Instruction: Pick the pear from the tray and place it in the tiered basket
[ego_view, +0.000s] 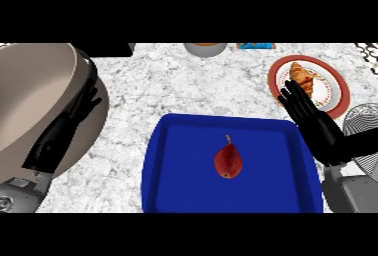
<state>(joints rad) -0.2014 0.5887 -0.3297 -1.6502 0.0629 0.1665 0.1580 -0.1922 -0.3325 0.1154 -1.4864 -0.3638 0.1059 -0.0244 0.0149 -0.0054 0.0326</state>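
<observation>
Pear (228, 161) lies on tray (166, 165) (right robot hand (310, 117) open beside).

Readable text: I find none anywhere on the counter.
Blue item at top edge (258, 45): I see pale marks on it, too cut off to read.
Blue tray (170, 165): I see no label or number.
Red-rimmed plate (336, 100): I see no lettering on it.

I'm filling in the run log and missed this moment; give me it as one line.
stage: before pickup | pear: lying on blue tray, untouched | right hand: open beside tray | left hand: open at left
</observation>
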